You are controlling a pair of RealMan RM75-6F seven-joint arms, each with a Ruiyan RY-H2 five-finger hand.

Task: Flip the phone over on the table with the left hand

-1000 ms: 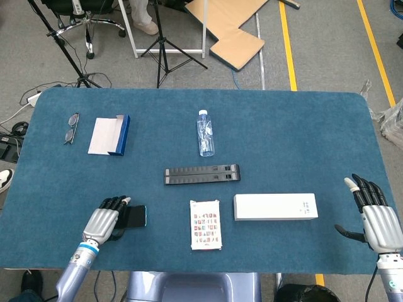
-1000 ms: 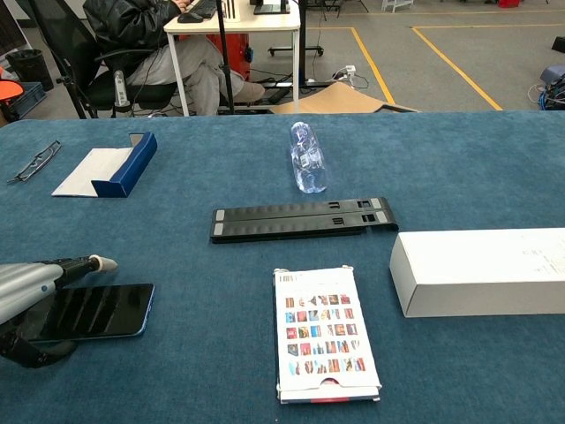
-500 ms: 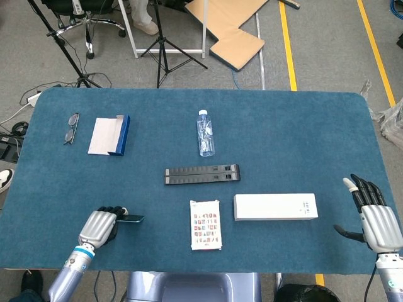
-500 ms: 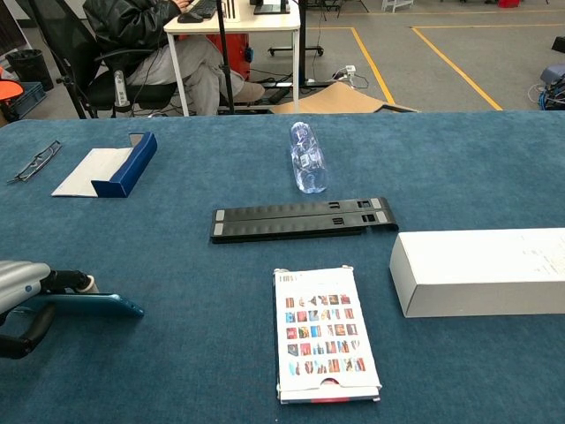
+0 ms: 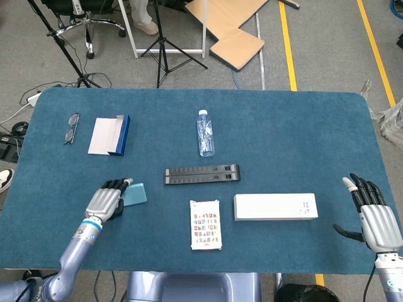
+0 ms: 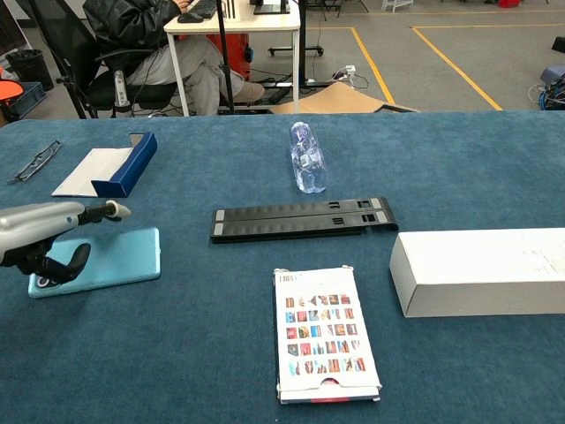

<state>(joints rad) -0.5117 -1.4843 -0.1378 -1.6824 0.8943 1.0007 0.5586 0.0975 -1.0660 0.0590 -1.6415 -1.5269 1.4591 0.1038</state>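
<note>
The phone (image 5: 135, 194) (image 6: 110, 258) lies on the blue table (image 5: 302, 138), light-blue back up, at the front left. My left hand (image 5: 107, 201) (image 6: 40, 234) is at its left end. The dark thumb rests on the phone's near left corner. The fingers (image 6: 99, 212) reach out above its far edge. The hand still seems to hold the phone by that end. My right hand (image 5: 374, 217) hovers at the table's front right corner with fingers spread and nothing in it. The chest view does not show it.
A black folded stand (image 5: 201, 174) (image 6: 300, 218) lies mid-table, with a clear bottle (image 5: 206, 133) (image 6: 307, 157) behind it. A picture-card box (image 5: 205, 224) (image 6: 325, 334) and a long white box (image 5: 275, 206) (image 6: 481, 271) sit in front. Glasses (image 5: 72, 128) and a blue-edged box (image 5: 109, 135) lie far left.
The phone went from dark screen up, to standing on edge in my left hand, to back up a little farther from me. The right hand stayed put.
</note>
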